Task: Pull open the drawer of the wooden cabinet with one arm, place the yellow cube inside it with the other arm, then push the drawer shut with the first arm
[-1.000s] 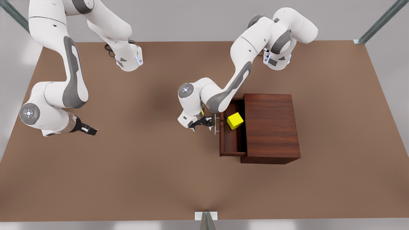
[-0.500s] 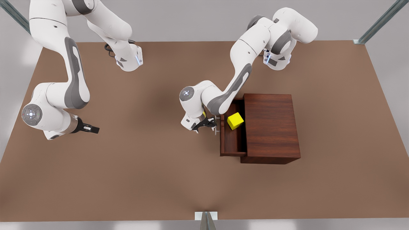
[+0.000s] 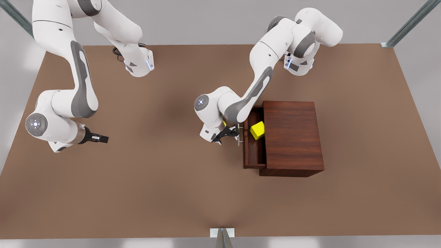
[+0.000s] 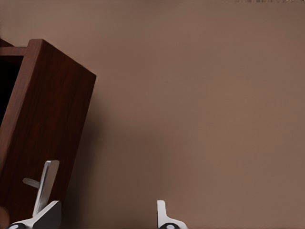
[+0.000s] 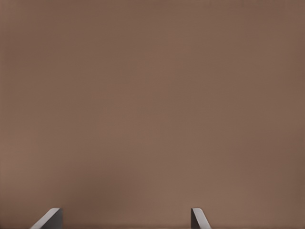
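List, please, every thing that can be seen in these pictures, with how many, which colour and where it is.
wooden cabinet: one, dark reddish-brown, on the table toward the front view's right.
drawer: one, same dark wood, partly open, sticking out of the cabinet toward the front view's left.
handle: one, thin silver bar, on the drawer's front panel.
yellow cube: one, bright yellow, inside the drawer, partly under the cabinet's top.
table: one, brown, under everything.
left gripper: one, black fingers, open, at the drawer handle.
right gripper: one, black fingers, open, waiting over bare table at the front view's left.
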